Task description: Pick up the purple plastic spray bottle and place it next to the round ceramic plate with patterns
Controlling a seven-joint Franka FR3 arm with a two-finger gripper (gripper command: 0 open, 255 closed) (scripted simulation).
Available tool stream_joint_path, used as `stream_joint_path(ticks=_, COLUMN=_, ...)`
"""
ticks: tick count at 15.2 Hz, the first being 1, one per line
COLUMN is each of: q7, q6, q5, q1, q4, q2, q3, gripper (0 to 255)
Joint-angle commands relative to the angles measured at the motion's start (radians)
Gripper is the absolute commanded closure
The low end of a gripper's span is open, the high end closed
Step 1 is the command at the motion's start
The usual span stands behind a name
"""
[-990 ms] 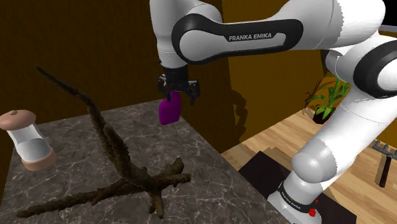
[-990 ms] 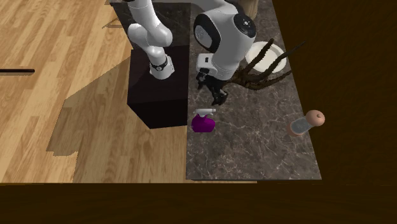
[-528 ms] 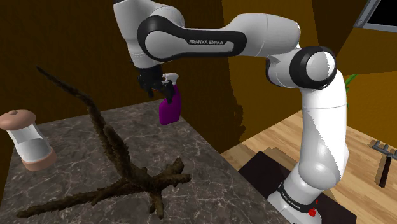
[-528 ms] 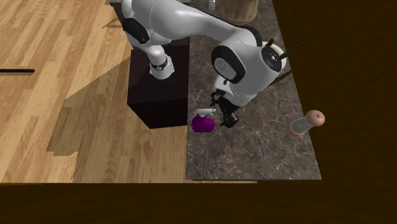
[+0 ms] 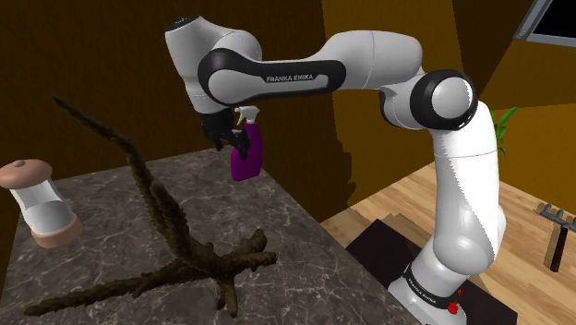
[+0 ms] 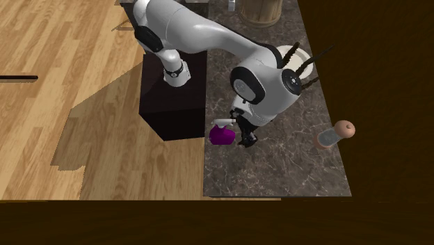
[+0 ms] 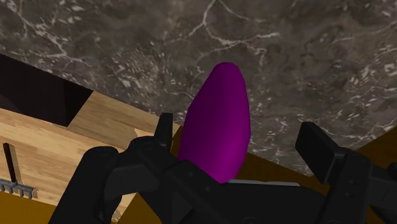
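The purple spray bottle (image 5: 246, 157) with a white trigger head stands upright near the marble counter's edge (image 6: 206, 167), beside the black stand. My black gripper (image 5: 222, 131) hangs level with the bottle's top, just to its left in the shoulder view. In the wrist view the bottle (image 7: 216, 124) lies between the fingers of the open gripper (image 7: 242, 141). It is close to one finger (image 7: 165, 130), with a wide gap to the other. From the second exterior view the gripper (image 6: 245, 133) is right of the bottle (image 6: 222, 136). The round white plate (image 6: 304, 65) lies farther along the counter, partly hidden by my arm.
A dark forked branch (image 5: 185, 242) sprawls across the counter and over the plate. A glass jar with a tan cap (image 5: 42, 208) lies toward the counter's far side (image 6: 336, 133). A wooden barrel-like thing (image 6: 261, 10) stands beyond the plate. Wood floor borders the stand (image 6: 170, 104).
The arm swung over and past the bottle, then the gripper came down beside it, bringing the bottle between the open fingers. The bottle has not moved.
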Motion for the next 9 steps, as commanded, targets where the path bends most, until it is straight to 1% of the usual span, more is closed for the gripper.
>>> stream_joint_path(ticks=1, q7=0.003, q6=0.02, q5=0.003, q1=-0.013, q4=-0.026, q2=-0.006, q3=0.001, gripper=0)
stream_joint_path(ticks=8, q7=0.003, q6=0.02, q5=0.003, q1=-0.013, q4=-0.026, q2=-0.006, q3=0.001, gripper=0)
stream_joint_path(ticks=9, q7=0.003, q6=0.02, q5=0.003, q1=-0.013, q4=-0.026, q2=-0.006, q3=0.001, gripper=255)
